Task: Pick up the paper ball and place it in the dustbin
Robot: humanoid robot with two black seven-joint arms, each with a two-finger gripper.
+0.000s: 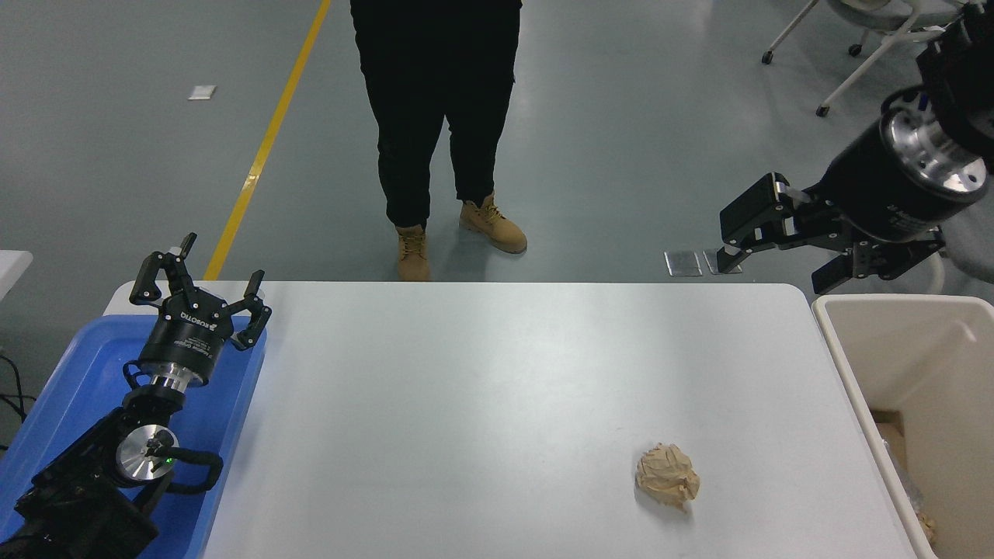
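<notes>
The tan-brown paper ball lies on the white table, near its front right. The cream-beige dustbin stands against the table's right edge. My right gripper is open and empty, held in the air above the table's far right corner, well beyond and above the ball. My left gripper is open and parked over the blue tray at the lower left.
A shallow blue tray sits at the table's left edge under the left arm. A person in dark trousers and tan boots stands at the table's far side. Chair legs show at the top right.
</notes>
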